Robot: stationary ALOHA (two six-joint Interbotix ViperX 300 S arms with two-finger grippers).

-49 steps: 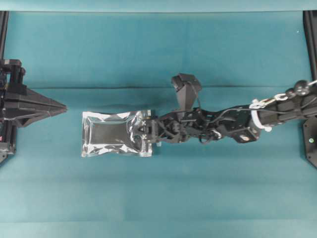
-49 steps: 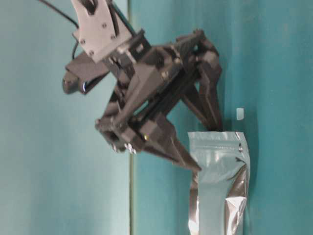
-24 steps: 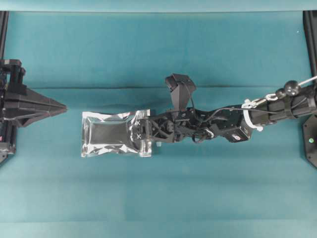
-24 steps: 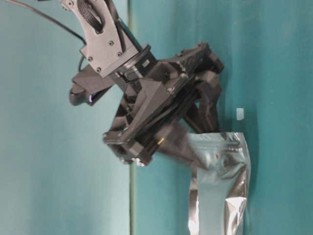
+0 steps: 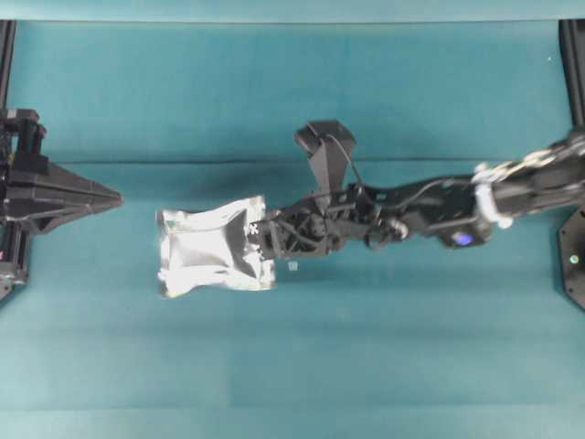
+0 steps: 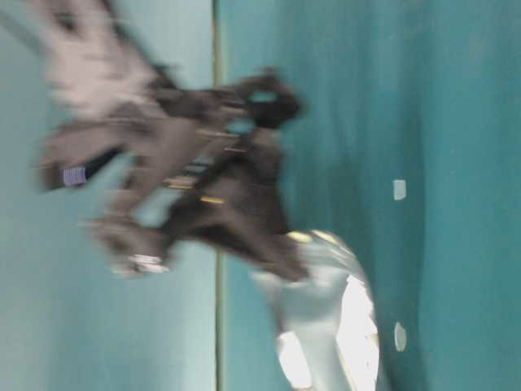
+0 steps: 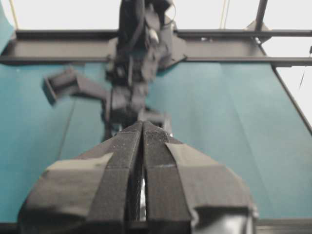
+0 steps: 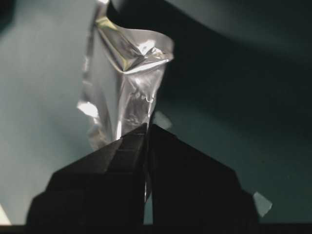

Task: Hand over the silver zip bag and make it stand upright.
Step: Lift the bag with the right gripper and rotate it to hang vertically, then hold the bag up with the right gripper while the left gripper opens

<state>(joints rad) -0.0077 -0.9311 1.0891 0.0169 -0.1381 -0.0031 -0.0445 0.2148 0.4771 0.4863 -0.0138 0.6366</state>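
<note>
Right now the shiny crinkled silver foil zip bag point(image 5: 212, 247) sits mid-table on the teal cloth-covered table point(image 5: 292, 91), slightly left of centre in the overhead view. The right gripper point(image 5: 263, 241), black, reaching in from the right edge, is clenched on the bag's right-hand short edge. The right wrist view confirms it: both black fingers point(image 8: 122, 161) pressed together with the foil point(image 8: 129, 92) pinched between them, and the rest of the bag sticking out past the tips, buckled and catching bright highlights. From overhead the bag looks tilted, its right edge lifted where it is gripped, the left part spreading toward the left arm. The table-level view is heavily motion-blurred; the bag point(image 6: 326, 309) shows as a bright smear under the dark gripper, and whether its far end touches the cloth cannot be told.

The left gripper point(image 5: 114, 197), black and pointed, is at the far left edge, well apart from the bag, tip aimed at it. Its jaws are pressed fully together and grasp nothing, seen clearly in the left wrist view point(image 7: 143, 127).

Small white speck point(image 5: 293, 266) lies on the cloth just below the right gripper. Two more pale specks point(image 6: 399, 190) show in the table-level view.
</note>
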